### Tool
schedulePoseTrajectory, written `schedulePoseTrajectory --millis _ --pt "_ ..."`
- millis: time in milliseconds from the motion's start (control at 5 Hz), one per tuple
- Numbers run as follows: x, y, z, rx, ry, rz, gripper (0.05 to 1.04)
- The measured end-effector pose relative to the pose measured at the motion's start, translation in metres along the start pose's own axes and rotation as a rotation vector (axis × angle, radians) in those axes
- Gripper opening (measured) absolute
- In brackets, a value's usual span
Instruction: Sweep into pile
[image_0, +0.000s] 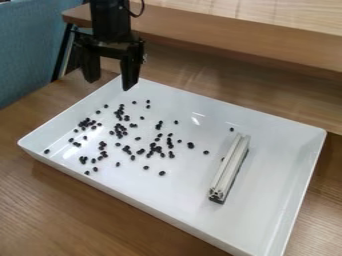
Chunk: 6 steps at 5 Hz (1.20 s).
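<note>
One claw (109, 85), fingers wide apart, by tray's (280, 165) upper-left end | metal bar (230, 166) lies lower right, past scattered beans (190, 145) | long axis upper right to lower left | claw height unclear

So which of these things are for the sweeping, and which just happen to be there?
Part of the job:
- black bits
- tray
- bar, probably the sweeper
- gripper

Just there:
- table
- wooden ledge
- blue panel
</note>
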<state>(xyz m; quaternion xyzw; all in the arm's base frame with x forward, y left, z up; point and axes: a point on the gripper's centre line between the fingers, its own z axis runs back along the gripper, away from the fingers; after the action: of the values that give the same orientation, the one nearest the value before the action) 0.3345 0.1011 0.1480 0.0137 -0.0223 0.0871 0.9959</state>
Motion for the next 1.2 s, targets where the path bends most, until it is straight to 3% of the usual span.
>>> schedulePoseTrajectory --millis 200,400,800,1200 --pt "0.0 -0.002 -0.013 -0.009 0.038 0.005 0.999" --pt "0.012 -0.035 -0.029 -0.025 0.037 -0.042 0.999" --pt "0.023 -0.089 -0.036 -0.047 -0.012 -0.113 0.999" --pt "0.018 -0.121 -0.05 -0.138 -0.034 -0.088 0.999"
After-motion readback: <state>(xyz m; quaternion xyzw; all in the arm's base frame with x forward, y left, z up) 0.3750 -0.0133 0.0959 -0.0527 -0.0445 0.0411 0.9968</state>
